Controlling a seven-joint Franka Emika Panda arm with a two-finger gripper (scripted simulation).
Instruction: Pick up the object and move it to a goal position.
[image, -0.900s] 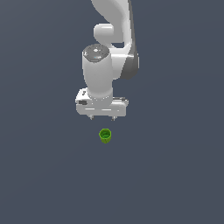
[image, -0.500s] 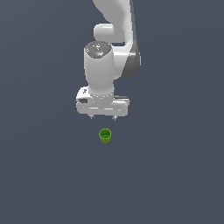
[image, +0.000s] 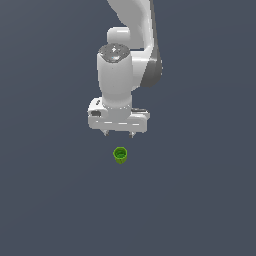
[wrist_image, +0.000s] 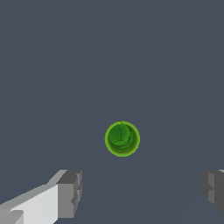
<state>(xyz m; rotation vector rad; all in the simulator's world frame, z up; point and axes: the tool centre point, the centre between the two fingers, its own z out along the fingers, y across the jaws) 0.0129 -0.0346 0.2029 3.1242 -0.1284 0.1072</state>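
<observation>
The gripper (image: 118, 134) is hovering with fingers spread apart; the object (image: 120, 155) is sitting at its 6 o'clock. Centre over the cup before descending, keeping it upright.

Wrist housing (image: 116, 75) turned about its vertical axis over the last second: round grey cap, earlier seen toward the left of the housing top, now centred and facing more squarely in the exterior view. Dark joint band shifted further to the right side of the housing. Hand (image: 119, 134) drifted slightly right and a touch lower in the frame, closing part of the gap above the green cup (image: 120, 155). Fingertips wide apart and clear of the cup's rim.
</observation>
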